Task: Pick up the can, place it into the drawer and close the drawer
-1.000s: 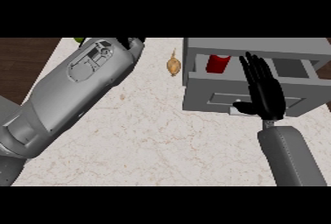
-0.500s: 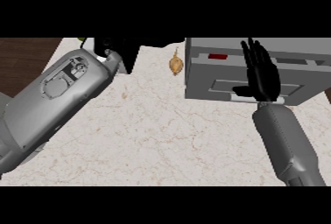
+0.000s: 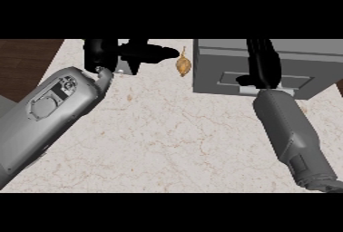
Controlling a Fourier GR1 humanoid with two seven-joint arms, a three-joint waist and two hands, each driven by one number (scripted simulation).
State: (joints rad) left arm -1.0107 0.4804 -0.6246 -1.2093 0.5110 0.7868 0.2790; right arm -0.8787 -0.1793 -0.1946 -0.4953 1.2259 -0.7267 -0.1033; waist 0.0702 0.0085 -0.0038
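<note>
The grey drawer unit [image 3: 218, 68] stands at the counter's back right, its front flush with the box and the inside hidden. No can shows anywhere in the view. My right hand [image 3: 262, 63] lies flat against the drawer front, fingers straight and pointing away from me, just above the white bar handle [image 3: 231, 79]. My left hand [image 3: 110, 50] is open at the upper left edge, holding nothing, well away from the drawer.
A small orange-brown object [image 3: 183, 66] lies on the marble counter [image 3: 174, 136] just left of the drawer unit. My large grey left forearm [image 3: 47, 113] covers the left side. Dark wood floor [image 3: 23, 63] shows beyond the counter's left edge.
The drawer stood open with the red can inside it; my right hand has pushed the front in, and the can is now out of sight. The left arm has shifted slightly.
</note>
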